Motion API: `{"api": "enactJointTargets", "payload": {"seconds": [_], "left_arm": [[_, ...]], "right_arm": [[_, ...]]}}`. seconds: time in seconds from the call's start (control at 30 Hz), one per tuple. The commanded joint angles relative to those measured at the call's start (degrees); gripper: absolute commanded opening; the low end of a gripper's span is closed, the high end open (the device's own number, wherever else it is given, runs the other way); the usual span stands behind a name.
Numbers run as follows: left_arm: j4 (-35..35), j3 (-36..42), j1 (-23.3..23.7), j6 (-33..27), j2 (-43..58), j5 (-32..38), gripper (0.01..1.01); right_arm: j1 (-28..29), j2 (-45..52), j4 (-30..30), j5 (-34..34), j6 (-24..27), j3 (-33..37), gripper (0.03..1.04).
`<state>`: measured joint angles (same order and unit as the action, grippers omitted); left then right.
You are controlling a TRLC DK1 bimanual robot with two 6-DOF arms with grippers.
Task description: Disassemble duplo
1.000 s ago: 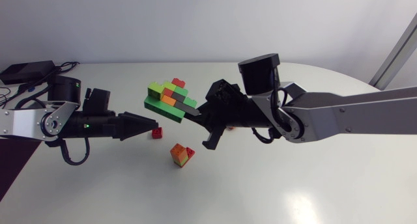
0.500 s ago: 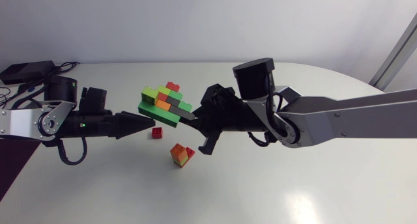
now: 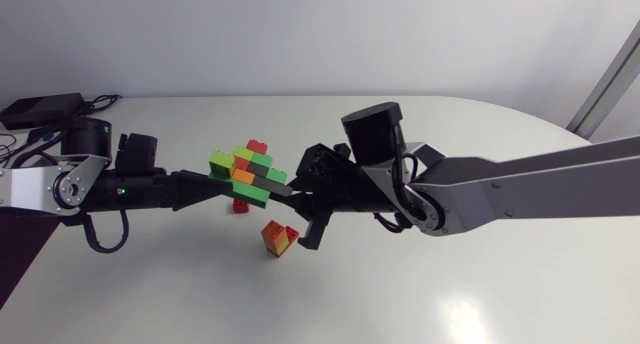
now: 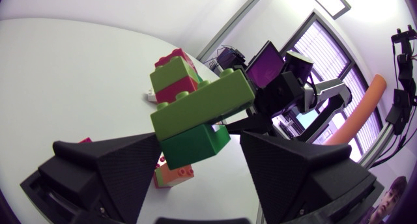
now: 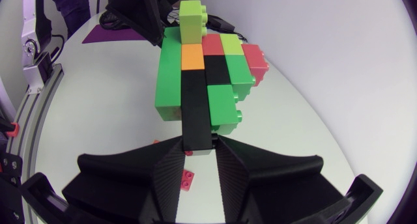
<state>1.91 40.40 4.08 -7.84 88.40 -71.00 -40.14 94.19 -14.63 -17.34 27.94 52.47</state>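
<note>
**Duplo stack caught between two pincers**

Over the white table, the right arm reaches past the middle. The right pincer is clamped on the black brick of the duplo stack, which it holds in the air. The left pincer stands spread, with the stack's green end between its fingers. Below both pincers sit an orange-and-red block and a single red brick.

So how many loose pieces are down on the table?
2: a small red brick just under the held block, and an orange-and-red clump near the right gripper. Others may be hidden.
</note>
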Motion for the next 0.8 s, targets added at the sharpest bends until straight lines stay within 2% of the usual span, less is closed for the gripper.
{"api": "enactJointTargets", "payload": {"seconds": [0.0,0.13,0.27,0.63,0.77], "left_arm": [[0.11,0.73,0.05,1.07,-0.07,-1.16,0.718],[0.2,1.08,0.05,1.16,0.72,-1.16,0.387],[0.28,1.26,0.23,1.24,1.07,-1.16,0.243],[0.46,1.17,0.14,0.8,1.16,-1.16,0.234],[0.46,0.99,-0.12,0.54,0.9,-1.16,0.234]], "right_arm": [[-0.47,0.03,-1.27,0.38,0.88,-1.14,0.26],[-0.47,-0.06,-1.27,0.38,0.88,-1.14,0.26],[-0.73,-0.59,-1.27,0.29,1.06,-1.49,0.26],[-0.38,-1.12,-1.1,-0.06,1.24,-1.58,0.25],[1.2,-1.03,-0.66,-2.43,0.09,-1.14,0.26]]}}
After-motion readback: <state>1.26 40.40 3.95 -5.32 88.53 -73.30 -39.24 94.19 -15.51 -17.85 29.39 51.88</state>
